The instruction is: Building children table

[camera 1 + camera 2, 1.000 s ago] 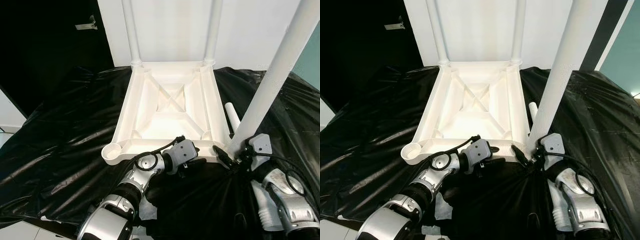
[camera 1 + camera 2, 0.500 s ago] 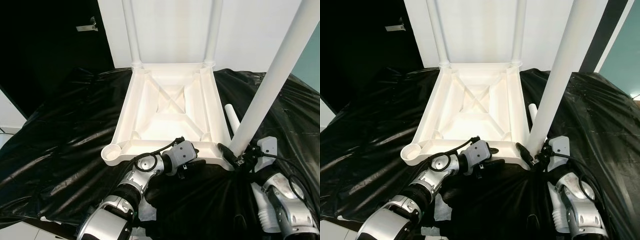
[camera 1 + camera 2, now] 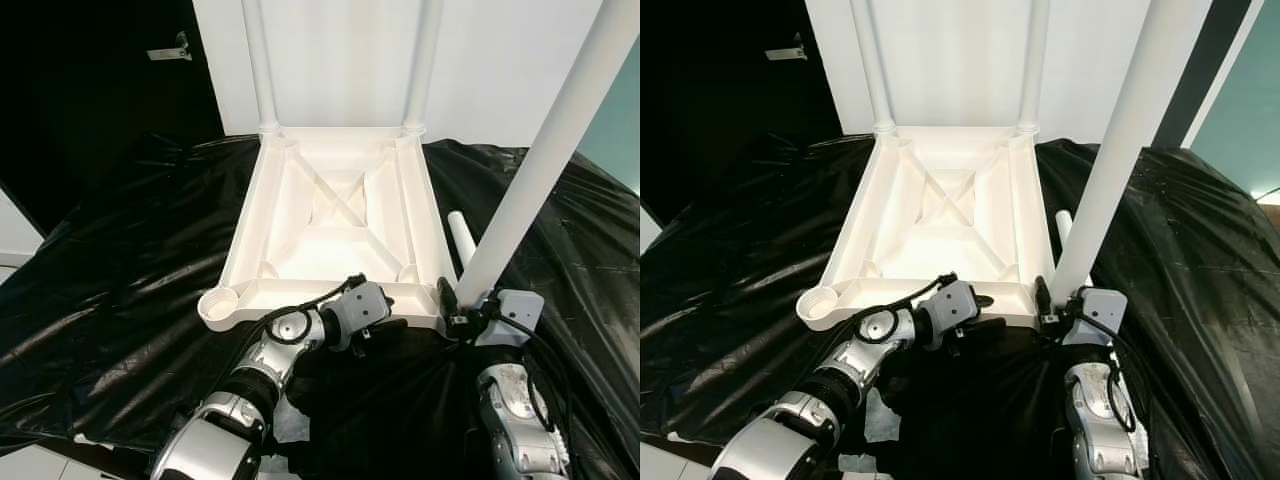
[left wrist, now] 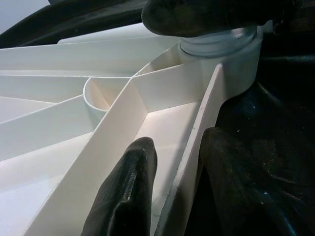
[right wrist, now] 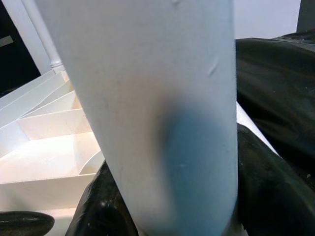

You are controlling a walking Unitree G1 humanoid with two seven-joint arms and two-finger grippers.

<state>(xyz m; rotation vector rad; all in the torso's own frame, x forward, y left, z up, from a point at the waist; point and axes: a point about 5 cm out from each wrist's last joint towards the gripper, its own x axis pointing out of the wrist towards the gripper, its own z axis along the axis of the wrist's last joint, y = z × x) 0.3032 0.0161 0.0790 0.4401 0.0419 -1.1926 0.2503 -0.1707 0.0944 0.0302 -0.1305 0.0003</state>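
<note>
**Tabletop upside down on black sheet, one leg held at its corner**

Tabletop, white and ribbed, lies upside down in the middle of the frame on a crumpled black plastic sheet that covers the whole work surface. Its underside faces up, showing a raised rim and crossing ribs. Two white legs stand upright in the two far corner sockets, rising out of the top of the frame against a white wall. The near left corner socket is an open round cup.

At the right, a long white leg slants from the upper right of the frame down to the tabletop's near right corner. The right gripper is clamped on the bottom end of this leg, its black fingers pressed against both sides of the tube in the right wrist view.

The left gripper sits at the lower middle of the frame, on the tabletop's near edge. In the left wrist view its two fingers straddle the rim wall, one inside and one outside, pinching it.

A shorter white tube lies flat on the sheet just beside the tabletop's right edge, behind the slanted leg.
</note>
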